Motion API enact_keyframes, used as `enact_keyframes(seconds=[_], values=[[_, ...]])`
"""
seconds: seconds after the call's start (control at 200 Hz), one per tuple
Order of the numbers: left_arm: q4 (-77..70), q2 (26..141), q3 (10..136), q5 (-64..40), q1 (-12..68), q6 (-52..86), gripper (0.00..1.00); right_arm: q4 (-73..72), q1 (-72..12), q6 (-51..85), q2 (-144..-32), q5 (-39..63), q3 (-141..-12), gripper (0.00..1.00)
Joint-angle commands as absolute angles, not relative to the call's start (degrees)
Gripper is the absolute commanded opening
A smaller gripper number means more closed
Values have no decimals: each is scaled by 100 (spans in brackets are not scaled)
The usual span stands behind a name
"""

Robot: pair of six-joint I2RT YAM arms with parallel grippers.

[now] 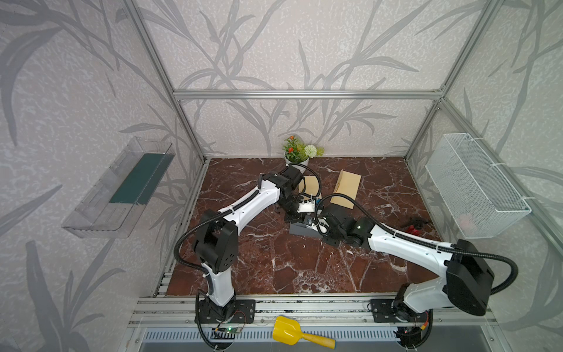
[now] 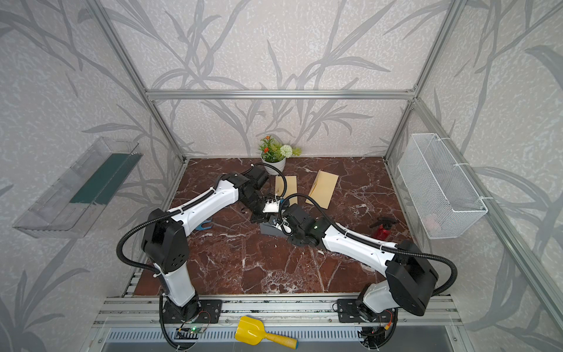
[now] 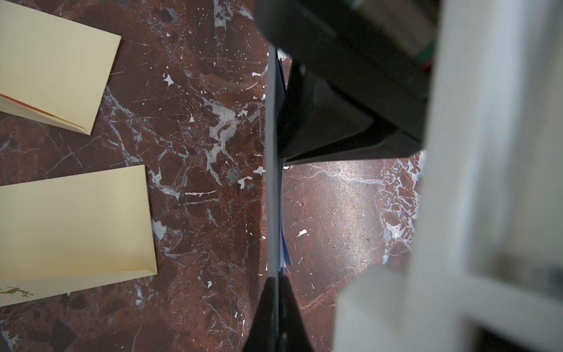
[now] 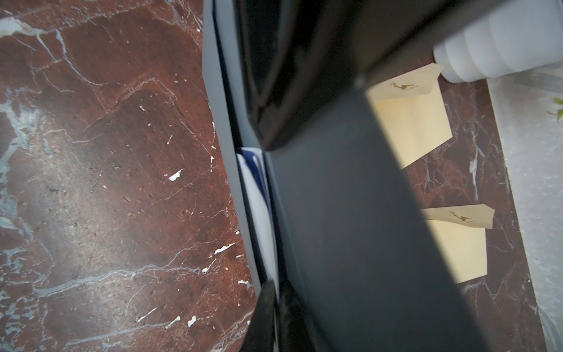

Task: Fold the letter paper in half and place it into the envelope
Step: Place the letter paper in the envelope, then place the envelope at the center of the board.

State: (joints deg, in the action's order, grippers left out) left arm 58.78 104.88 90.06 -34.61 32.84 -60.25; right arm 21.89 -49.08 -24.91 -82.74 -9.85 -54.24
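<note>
Pinched grey envelope tight in left gripper (image 3: pixel 277 285) and letter paper in right gripper (image 4: pixel 275 289), jaws nearly closed, well in front of potted plant (image 1: pixel 297 154).

Front tabletop (image 1: pixel 274 268) lies open; envelopes (image 1: pixel 347 189) and plant pot (image 1: pixel 297 161) crowd the back, red bottle (image 1: pixel 412 229) the right.

Both top views: soft, even light, bright enough, only faint shadows on the table (image 1: pixel 274 268). Wide-angle lens bends the frame posts (image 1: pixel 158 61) at upper left and upper right. Wrist views: dimmer, pale glare patch on the marble. Close-up paper (image 4: pixel 350 228) and white casing (image 3: pixel 487 152) badly blurred.
</note>
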Motion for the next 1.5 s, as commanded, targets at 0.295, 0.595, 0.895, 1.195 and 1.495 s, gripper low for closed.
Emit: enact_keyframes(seconds=[0.295, 0.595, 0.895, 1.195, 1.495], values=[[5987, 10554, 9190, -3682, 3235, -5972, 0, 2373, -4886, -2003, -8104, -791, -5511, 38], [5827, 10594, 9171, -3691, 3165, -5851, 0, 2331, -4655, -1691, -6426, -217, -4850, 59], [5300, 10550, 9014, -3549, 3100, -5414, 0, 1478, -3820, -400, -4816, -267, -3991, 73], [3653, 10191, 8488, -3115, 3069, -3035, 0, 709, -2421, 1491, -4548, -45, -3676, 95], [2897, 9741, 8122, -3989, 3250, -545, 0, 1389, -2307, 1813, -5362, -69, -4414, 79]])
